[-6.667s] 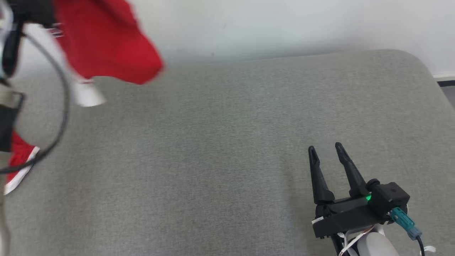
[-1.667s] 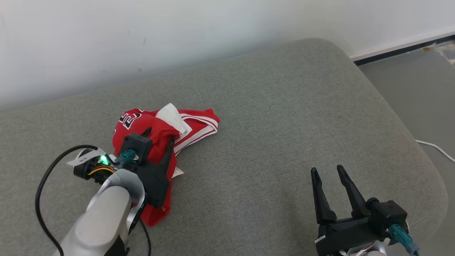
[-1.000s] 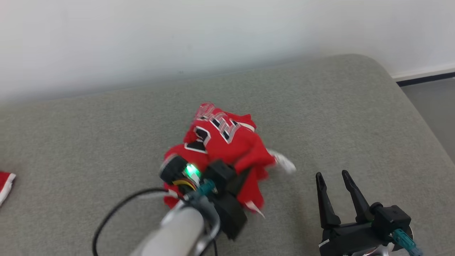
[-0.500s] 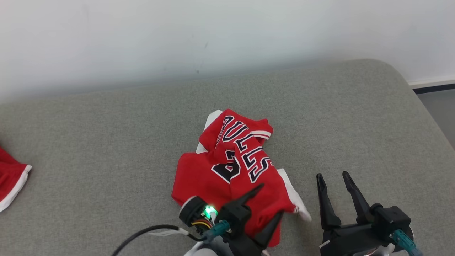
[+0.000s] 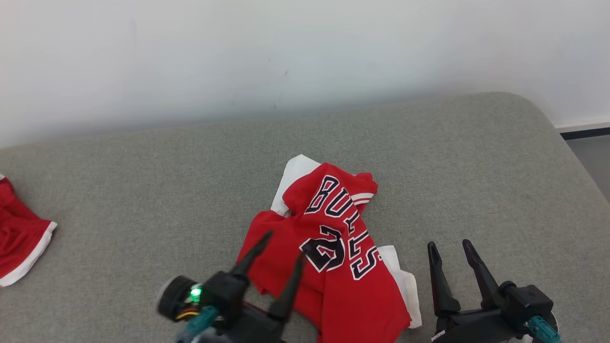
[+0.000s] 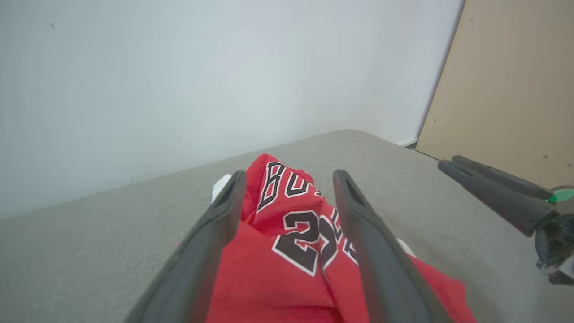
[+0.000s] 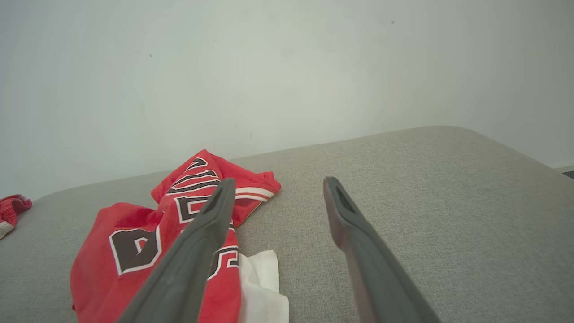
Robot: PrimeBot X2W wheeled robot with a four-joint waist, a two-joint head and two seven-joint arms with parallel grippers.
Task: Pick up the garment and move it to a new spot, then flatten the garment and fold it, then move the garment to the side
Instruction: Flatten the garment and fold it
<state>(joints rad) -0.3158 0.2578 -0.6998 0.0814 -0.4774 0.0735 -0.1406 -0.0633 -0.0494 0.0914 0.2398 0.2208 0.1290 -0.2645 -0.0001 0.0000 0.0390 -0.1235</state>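
The garment [image 5: 333, 247] is a red jersey with black-and-white lettering and a white lining, lying crumpled on the grey cushion [image 5: 143, 190]. My left gripper [image 5: 283, 245] stands open at the jersey's near left edge, its fingers spread above the cloth with nothing between them. In the left wrist view the jersey [image 6: 287, 242] lies between and beyond the open left gripper [image 6: 287, 186]. My right gripper [image 5: 448, 245] is open and empty, just right of the jersey's white corner. In the right wrist view the open right gripper [image 7: 276, 184] has the jersey [image 7: 148, 233] at its left.
Another red garment with white trim [image 5: 19, 238] lies at the cushion's far left edge. A white wall [image 5: 286, 47] runs behind the cushion. The cushion's rounded right corner [image 5: 548, 124] drops to dark floor. A tan panel [image 6: 515, 89] stands at the right in the left wrist view.
My left gripper opened and let go of the jersey, which settled onto the cushion. It then drew back toward me and to the left. The right gripper stayed put.
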